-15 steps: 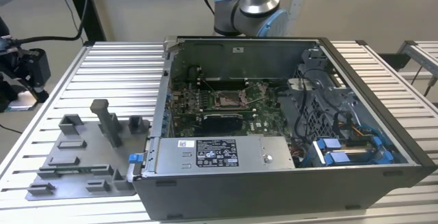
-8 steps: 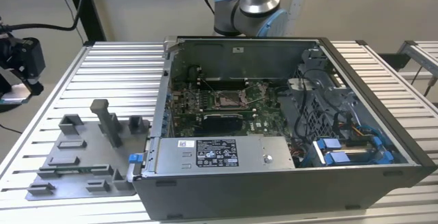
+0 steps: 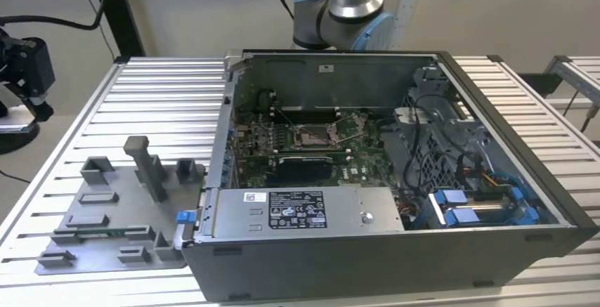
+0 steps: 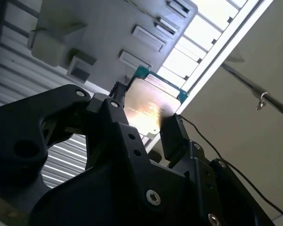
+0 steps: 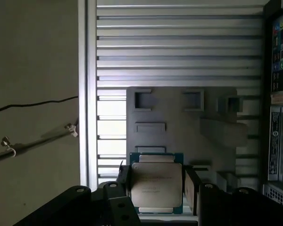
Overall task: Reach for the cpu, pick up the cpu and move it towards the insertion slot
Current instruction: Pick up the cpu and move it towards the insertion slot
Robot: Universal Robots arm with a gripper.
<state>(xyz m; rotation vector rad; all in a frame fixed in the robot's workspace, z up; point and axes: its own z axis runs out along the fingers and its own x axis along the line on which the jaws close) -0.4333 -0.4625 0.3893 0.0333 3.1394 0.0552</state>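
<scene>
Plainly, the cpu (image 5: 156, 181) sits between the two fingers (image 5: 192, 188) of the tool (image 5: 156, 188), with its pale square top facing the camera and a green border showing at its edges. In both wrist views the fingers meet two opposite edges of the chip, so the tool is judged clenched on the cpu. Being square, the chip has no long axis, and the hold runs straight across it from edge to edge. Behind the chip lies the grey tray (image 5: 179, 122) with its rectangular recesses. The chip looks large against those recesses, so it is judged to hang clear of the tray, not resting in it. The tray lies on the ribbed metal worktop (image 5: 179, 47), just beside the open computer case (image 3: 394, 180). The insertion slot (image 3: 312, 137) is inside that case, on the board near its middle. In the exterior view it lies toward the exterior view's right of the tray, well apart from it. The case's side wall stands between tray and slot. On that showing, the slot lies sideways from the held chip and beyond that wall.
</scene>
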